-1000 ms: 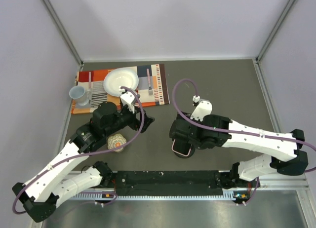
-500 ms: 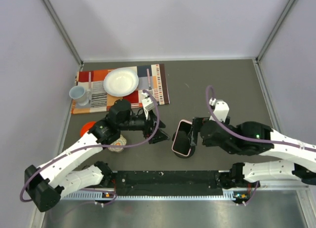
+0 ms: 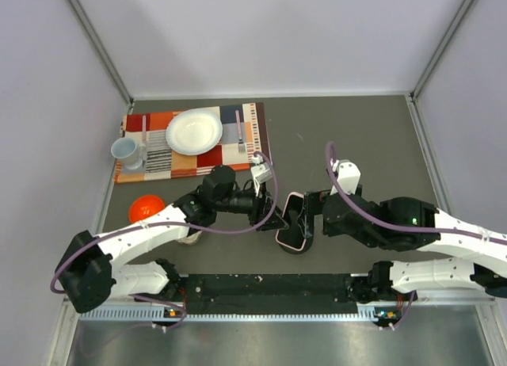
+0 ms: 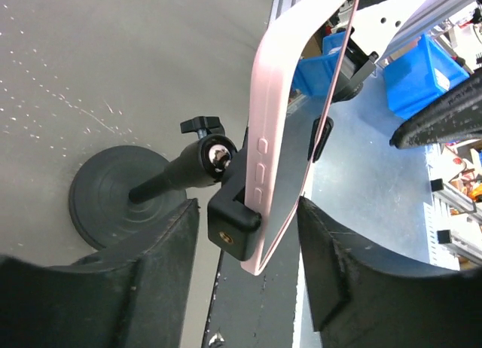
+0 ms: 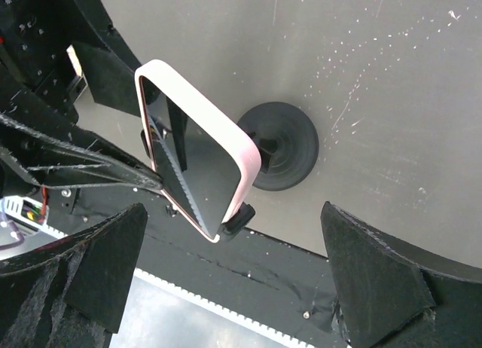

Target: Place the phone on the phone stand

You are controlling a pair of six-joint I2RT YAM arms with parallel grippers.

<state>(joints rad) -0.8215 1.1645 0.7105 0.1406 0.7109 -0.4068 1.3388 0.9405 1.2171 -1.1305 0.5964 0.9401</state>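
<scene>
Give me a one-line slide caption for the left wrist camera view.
Pink-cased phone propped in the cradle of the black stand, the open left tool flanking it.

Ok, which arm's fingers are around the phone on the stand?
The left arm's fingers: they straddle the lower end of the phone and the stand's cradle, though contact is unclear. The right arm's fingers are spread wide, back from it.
</scene>
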